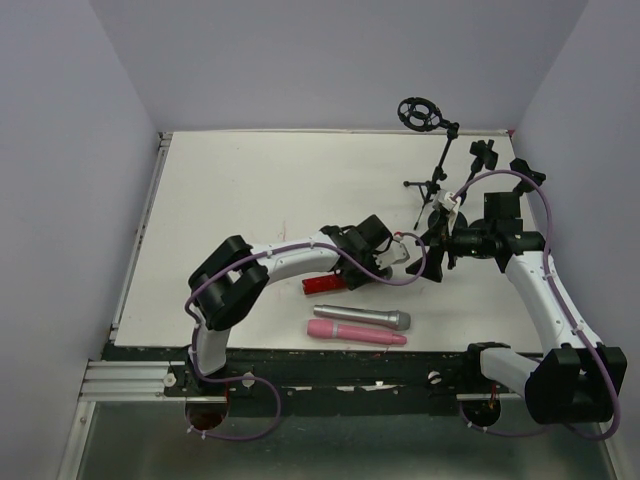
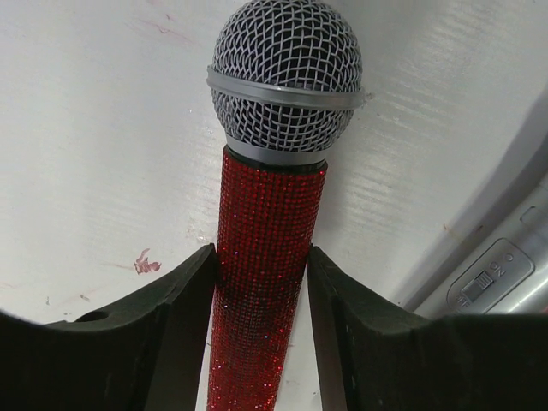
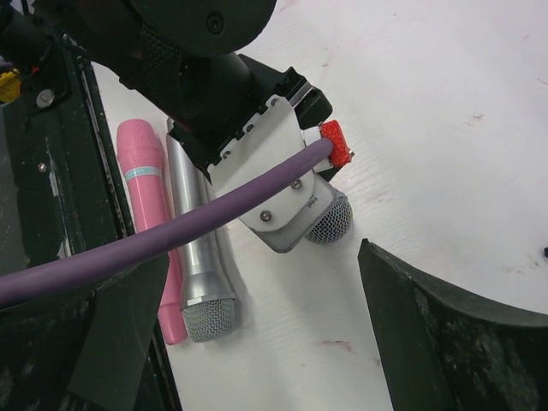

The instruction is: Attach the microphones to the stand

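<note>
The left pincer (image 2: 261,330) straddles the handle of the red microphone (image 2: 270,223). Its fingers (image 2: 180,334) are on either side of the glittery barrel, but the pincer is not yet clamped on the red microphone. The pincer sits around the middle of the handle, well below the mesh head. This leaves the head free and probably keeps the far end of the barrel exposed for seating in a holder. The top view shows the microphone lying low over the tabletop (image 1: 260,190); whether it rests on the surface cannot be determined.

The silver-grey microphone (image 1: 360,318) and the pink microphone (image 1: 355,334) lie side by side near the front edge, touching or nearly so. They are near the red one and clear of the pincer.

The stand (image 1: 437,165) stands at the far right, well apart from all three microphones. No microphone is mounted on it.

The right pincer (image 3: 264,257) hangs between the stand and the left pincer. Its fingers are spread wide and hold nothing, likely in readiness to steady the stand or receive the microphone.
</note>
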